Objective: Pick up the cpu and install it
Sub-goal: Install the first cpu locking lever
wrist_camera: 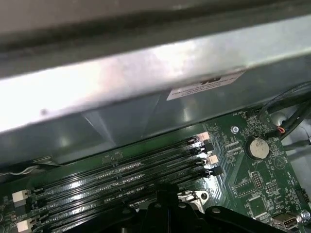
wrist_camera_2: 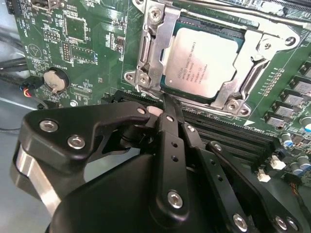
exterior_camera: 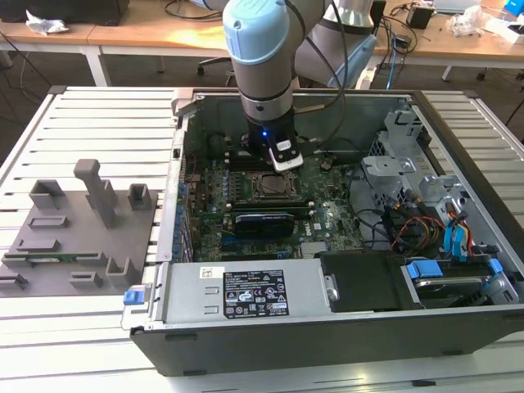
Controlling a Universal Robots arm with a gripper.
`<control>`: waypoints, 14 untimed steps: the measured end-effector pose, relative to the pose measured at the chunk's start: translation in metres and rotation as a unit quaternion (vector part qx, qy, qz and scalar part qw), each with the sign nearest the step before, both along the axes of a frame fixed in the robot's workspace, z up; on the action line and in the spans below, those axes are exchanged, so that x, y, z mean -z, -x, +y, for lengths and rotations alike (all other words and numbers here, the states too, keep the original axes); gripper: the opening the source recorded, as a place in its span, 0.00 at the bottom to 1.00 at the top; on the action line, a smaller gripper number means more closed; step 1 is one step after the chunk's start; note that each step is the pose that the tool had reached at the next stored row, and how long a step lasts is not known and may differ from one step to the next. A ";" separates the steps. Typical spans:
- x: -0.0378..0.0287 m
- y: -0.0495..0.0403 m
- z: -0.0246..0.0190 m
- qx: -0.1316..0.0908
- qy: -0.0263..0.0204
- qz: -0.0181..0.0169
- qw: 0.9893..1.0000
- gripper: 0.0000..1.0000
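The cpu (wrist_camera_2: pixel 203 62) already sits flat inside the metal-framed socket (wrist_camera_2: pixel 148 58) on the motherboard (wrist_camera_2: pixel 77 43), its frame around it, so it needs no holding. The gripper (wrist_camera_2: pixel 167 104) hangs just beside the socket's edge over the memory slots (wrist_camera: pixel 116 177), fingers drawn together on nothing, the arm (exterior_camera: pixel 260 57) reaching straight down into the open computer case (exterior_camera: pixel 327 327).

1. An open computer case (exterior_camera: pixel 458 147) sits at the centre and right of the exterior view, on a white slatted tabletop (exterior_camera: pixel 90 106).
2. A grey fixture plate (exterior_camera: pixel 78 233) with raised blocks lies at the left of the frame.
3. A green motherboard (exterior_camera: pixel 246 196) lines the case floor.
4. A coin battery (wrist_camera_2: pixel 54 80) shows at the left in the second wrist view.
5. Blue cables (exterior_camera: pixel 454 237) cluster at the right.
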State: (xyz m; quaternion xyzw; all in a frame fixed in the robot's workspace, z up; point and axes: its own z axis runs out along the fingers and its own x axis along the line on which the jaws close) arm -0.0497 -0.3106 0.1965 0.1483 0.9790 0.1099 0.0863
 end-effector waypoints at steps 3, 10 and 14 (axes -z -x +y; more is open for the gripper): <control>0.0002 0.0000 0.0002 0.000 -0.002 0.000 1.000 0.11; -0.0136 -0.0001 0.0001 0.000 0.007 0.000 1.000 0.11; -0.0180 0.0000 0.0001 0.001 0.047 0.000 0.999 0.11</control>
